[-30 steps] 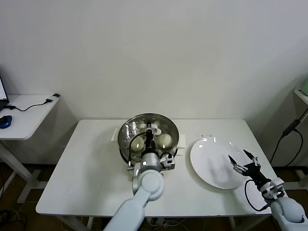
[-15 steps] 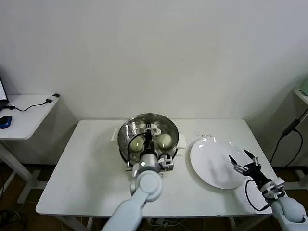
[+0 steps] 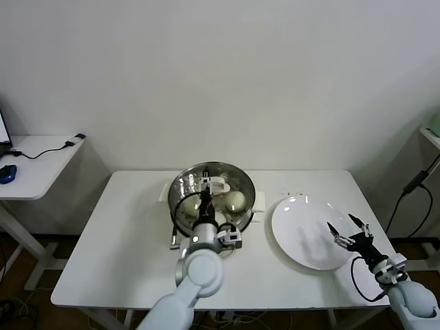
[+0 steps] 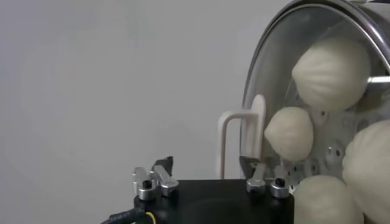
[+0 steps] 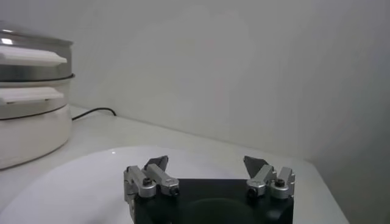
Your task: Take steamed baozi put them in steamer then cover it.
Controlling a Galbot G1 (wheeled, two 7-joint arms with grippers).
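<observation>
The steamer point(image 3: 180, 196) stands at the table's middle back with the clear glass lid point(image 3: 232, 180) on it, white handle point(image 3: 217, 183) up. Baozi point(image 3: 235, 200) show through the glass; in the left wrist view several baozi point(image 4: 329, 73) lie behind the lid point(image 4: 268, 79). My left gripper point(image 3: 205, 208) is open and empty over the steamer's lid; the lid's white handle point(image 4: 241, 140) stands just beyond its fingers, touching neither. My right gripper point(image 3: 347, 231) is open and empty, low over the white plate point(image 3: 299, 213).
The plate point(image 5: 73, 176) holds nothing. The steamer's white base point(image 5: 24, 122) and its black cord point(image 5: 91, 112) lie past the plate. A side table point(image 3: 41, 161) with a blue mouse point(image 3: 7, 173) stands at the far left.
My left gripper has opened, letting go of the lid's white handle. The right arm has not moved.
</observation>
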